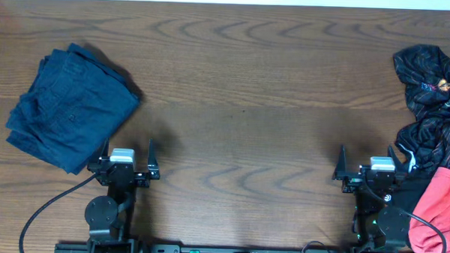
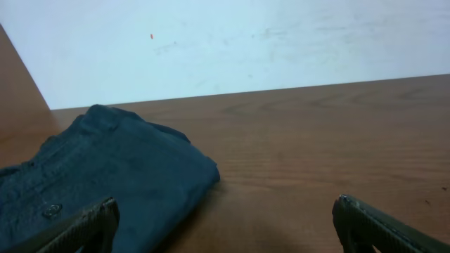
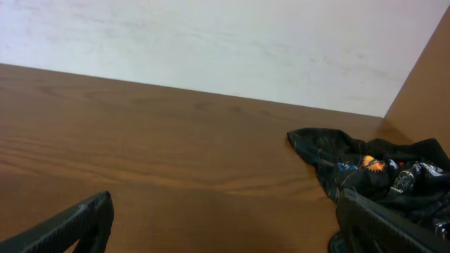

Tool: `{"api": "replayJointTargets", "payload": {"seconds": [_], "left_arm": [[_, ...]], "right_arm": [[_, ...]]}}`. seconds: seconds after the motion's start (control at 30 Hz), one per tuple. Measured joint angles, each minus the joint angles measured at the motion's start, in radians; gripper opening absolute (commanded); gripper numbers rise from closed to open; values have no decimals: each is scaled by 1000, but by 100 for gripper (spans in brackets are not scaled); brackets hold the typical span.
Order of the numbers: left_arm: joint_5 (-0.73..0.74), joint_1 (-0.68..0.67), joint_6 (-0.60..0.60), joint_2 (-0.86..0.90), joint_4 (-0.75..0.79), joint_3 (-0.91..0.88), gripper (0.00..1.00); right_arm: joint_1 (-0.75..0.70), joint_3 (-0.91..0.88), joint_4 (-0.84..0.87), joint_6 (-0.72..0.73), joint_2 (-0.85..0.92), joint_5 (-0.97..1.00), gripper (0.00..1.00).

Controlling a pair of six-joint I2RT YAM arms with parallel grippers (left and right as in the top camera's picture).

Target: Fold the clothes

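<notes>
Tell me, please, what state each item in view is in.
blue garment, folded, lying on the left
black garment, crumpled, not folded
red garment, crumpled, not folded, partly out of frame
left end effector, open, empty
right end effector, open, empty

Brown wood-grain table (image 1: pixel 241 82), smooth, with a low sheen. At far left, folded navy garment (image 1: pixel 72 110) of thick matt cloth, slightly coarse, with stitched seams and a small dull button (image 2: pixel 51 209). At far right, black garment (image 1: pixel 429 73) of thin crumpled cloth, faintly glossy, with printed colour patches. At near right, red garment (image 1: pixel 443 209) of soft matt cloth. Left gripper (image 1: pixel 127 149) and right gripper (image 1: pixel 367 158) black and matt, plastic or metal unclear; fingers (image 2: pixel 84 225) finely rough. Beyond the table, white matt wall (image 2: pixel 246 42), faintly scuffed.
</notes>
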Motion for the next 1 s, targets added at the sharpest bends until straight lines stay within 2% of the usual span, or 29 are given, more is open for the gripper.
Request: {"api": "replayJointTargets", "payload": {"seconds": [1.0], "left_arm": [[0,0,-15,0,0,0,98]], "right_arm": [[0,0,0,3,0,0,99]]}}
